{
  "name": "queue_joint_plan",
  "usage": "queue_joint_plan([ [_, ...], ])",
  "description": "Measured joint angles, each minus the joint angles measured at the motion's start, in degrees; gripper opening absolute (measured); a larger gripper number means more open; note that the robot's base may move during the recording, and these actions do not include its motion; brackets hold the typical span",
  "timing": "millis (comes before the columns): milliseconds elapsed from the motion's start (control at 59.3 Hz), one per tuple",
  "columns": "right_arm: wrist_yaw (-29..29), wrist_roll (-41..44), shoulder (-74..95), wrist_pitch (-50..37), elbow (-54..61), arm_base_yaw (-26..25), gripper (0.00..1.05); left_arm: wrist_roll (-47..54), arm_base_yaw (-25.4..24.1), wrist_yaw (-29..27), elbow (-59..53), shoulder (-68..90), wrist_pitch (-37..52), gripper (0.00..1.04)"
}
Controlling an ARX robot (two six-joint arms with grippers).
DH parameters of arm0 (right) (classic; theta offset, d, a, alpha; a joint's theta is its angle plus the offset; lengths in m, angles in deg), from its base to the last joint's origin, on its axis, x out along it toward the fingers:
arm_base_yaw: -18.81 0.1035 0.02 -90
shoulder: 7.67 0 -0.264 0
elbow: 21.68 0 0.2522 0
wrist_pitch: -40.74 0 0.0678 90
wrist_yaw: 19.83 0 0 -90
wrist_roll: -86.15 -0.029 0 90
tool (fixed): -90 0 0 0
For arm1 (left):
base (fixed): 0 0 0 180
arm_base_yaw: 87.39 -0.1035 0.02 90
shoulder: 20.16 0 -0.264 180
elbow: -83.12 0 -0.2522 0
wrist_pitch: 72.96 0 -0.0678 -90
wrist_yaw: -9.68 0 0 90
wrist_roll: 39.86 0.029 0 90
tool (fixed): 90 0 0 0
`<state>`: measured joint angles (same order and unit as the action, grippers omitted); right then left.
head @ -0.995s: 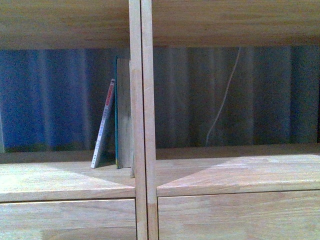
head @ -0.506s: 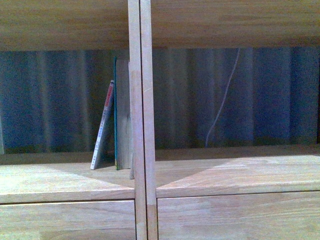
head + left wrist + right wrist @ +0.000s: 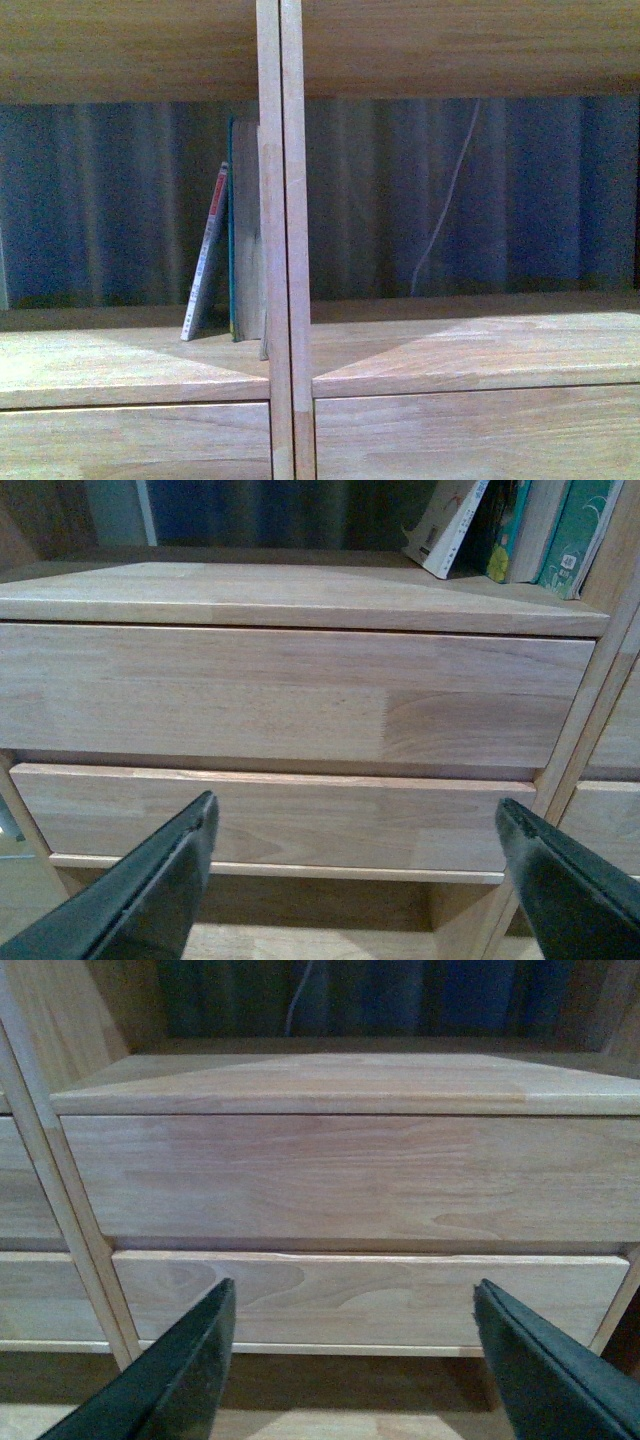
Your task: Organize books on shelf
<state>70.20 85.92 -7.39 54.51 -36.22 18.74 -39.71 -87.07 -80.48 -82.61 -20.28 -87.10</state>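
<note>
My shelf (image 3: 130, 365) fills the front view, pale wood with a double centre post (image 3: 282, 240) and an open back showing a dark blue pleated curtain (image 3: 100, 200). A thin white cord (image 3: 447, 200) hangs in front of the curtain on the right side. In the left bay the thin paperback (image 3: 207, 255) leans tilted against the green book (image 3: 233, 230), which stands upright just beside the post. My left pincer (image 3: 355, 880) is spread wide and empty before the drawer fronts (image 3: 290, 695). My right pincer (image 3: 350, 1360) is likewise spread, holding nothing, facing the right-hand drawers (image 3: 350, 1175).
</note>
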Motion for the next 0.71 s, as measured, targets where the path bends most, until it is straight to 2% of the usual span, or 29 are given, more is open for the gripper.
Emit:
queue_joint_plan([
  [51, 0.0, 0.0, 0.0, 0.0, 0.0, 0.0, 0.94, 0.0, 0.0, 0.0, 0.0, 0.0, 0.0, 0.99],
  [101, 0.0, 0.0, 0.0, 0.0, 0.0, 0.0, 0.99, 0.0, 0.0, 0.0, 0.0, 0.0, 0.0, 0.97],
  [709, 0.0, 0.0, 0.0, 0.0, 0.0, 0.0, 0.98, 0.0, 0.0, 0.0, 0.0, 0.0, 0.0, 0.97],
])
